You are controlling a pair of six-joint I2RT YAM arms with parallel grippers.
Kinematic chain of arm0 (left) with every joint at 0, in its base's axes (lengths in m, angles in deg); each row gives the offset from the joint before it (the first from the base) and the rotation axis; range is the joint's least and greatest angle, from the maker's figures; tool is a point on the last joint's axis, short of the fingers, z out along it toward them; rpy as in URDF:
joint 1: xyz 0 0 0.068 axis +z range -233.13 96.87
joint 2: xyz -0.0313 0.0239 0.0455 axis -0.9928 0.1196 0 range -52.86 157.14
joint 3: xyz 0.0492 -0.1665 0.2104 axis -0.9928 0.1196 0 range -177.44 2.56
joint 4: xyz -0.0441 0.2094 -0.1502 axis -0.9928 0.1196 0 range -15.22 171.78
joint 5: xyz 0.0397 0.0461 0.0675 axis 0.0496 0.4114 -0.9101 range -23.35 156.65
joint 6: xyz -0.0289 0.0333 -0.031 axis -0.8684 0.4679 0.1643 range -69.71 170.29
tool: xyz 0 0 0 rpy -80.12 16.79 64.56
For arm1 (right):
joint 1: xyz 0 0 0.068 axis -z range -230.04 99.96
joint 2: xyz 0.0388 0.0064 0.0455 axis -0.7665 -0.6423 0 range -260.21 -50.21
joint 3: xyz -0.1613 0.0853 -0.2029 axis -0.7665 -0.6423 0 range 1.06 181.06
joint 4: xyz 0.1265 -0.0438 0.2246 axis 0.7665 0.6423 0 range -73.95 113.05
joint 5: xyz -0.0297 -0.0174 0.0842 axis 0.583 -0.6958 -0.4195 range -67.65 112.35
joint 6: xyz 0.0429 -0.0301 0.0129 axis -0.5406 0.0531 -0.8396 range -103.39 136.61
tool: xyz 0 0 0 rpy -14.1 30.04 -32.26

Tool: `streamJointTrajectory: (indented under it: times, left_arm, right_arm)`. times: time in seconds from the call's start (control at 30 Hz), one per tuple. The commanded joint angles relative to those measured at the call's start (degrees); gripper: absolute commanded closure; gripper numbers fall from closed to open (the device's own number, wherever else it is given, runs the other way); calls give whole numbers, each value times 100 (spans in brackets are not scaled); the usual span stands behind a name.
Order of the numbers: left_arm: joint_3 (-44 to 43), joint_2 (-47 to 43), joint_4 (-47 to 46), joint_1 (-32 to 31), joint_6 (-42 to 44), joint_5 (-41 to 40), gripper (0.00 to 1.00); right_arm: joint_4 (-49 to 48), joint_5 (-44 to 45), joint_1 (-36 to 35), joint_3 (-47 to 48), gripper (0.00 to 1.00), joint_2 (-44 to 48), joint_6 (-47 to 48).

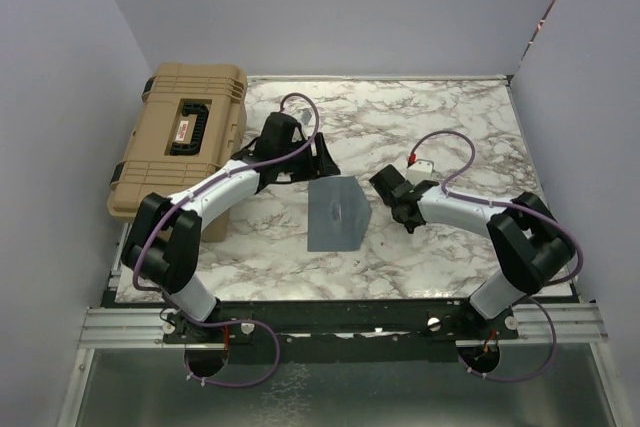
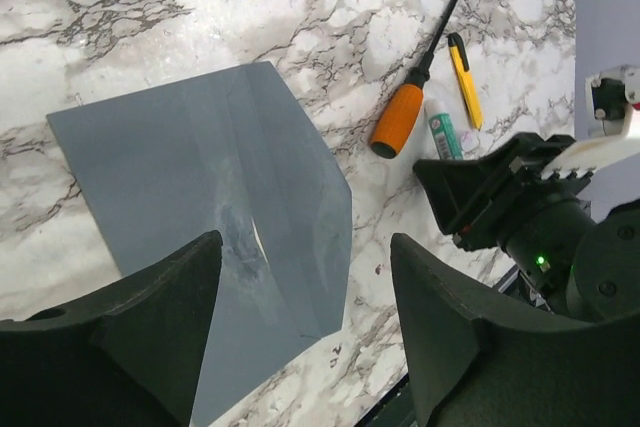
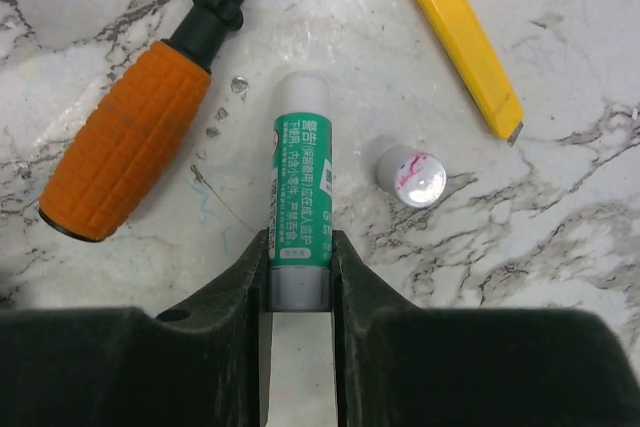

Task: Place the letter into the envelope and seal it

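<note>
The grey-blue envelope [image 1: 335, 212] lies flat on the marble table, its pointed flap open to the right and a dark smear near the envelope's middle [image 2: 238, 237]. The letter is hidden. My left gripper [image 1: 322, 160] hovers over the envelope's [image 2: 190, 157] far edge, open, with nothing between its fingers [image 2: 305, 247]. My right gripper [image 1: 383, 181] is just right of the envelope, shut on the grey base of a green glue stick [image 3: 301, 177] that lies uncapped along the table; the jaws [image 3: 300, 252] pinch its end.
An orange-handled screwdriver [image 3: 130, 147], a yellow utility knife [image 3: 455, 32] and the glue's white cap [image 3: 412, 173] lie around the glue stick. A tan tool case [image 1: 185, 137] stands at the table's back left. White walls enclose three sides.
</note>
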Motion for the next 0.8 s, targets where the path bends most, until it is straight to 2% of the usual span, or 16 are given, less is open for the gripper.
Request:
streamJointTrajectory:
  times: [0.0,0.03,0.07,0.13,0.2,0.33,0.4,0.5,0.6,0.63,0.7,0.77]
  left_arm:
    - [222,-405,340,38,195,-266,30]
    - [253,-429,363,36,218,-267,30]
    - [273,-468,396,38,236,-291,29]
    - [316,-512,445,39,272,-337,28]
    - [344,-533,472,39,286,-358,28]
    - [367,-543,486,39,283,-389,29]
    - [374,-520,485,39,266,-371,34]
    - [431,-415,482,30,187,-266,53]
    - [508,-260,467,-30,139,-147,75]
    - [535,-205,457,-78,134,-154,80]
    - [587,-81,428,-183,162,-226,87]
    - [632,28,420,-273,157,-357,92]
  right_arm:
    - [-84,184,40,156,67,-253,1]
    - [-50,166,41,149,55,-226,2]
    - [-34,138,41,133,48,-157,17]
    - [16,50,40,119,38,11,106]
    - [147,-65,41,166,34,187,185]
    - [334,-374,41,303,32,660,385]
    - [395,-529,41,391,33,971,467]
    - [214,-992,41,414,47,1356,662]
    - [-136,-1530,41,321,78,1492,722]
    - [-194,-1627,45,311,86,1454,688]
    - [-289,-1770,41,303,95,1295,612]
    - [-303,-1870,53,320,97,1113,532]
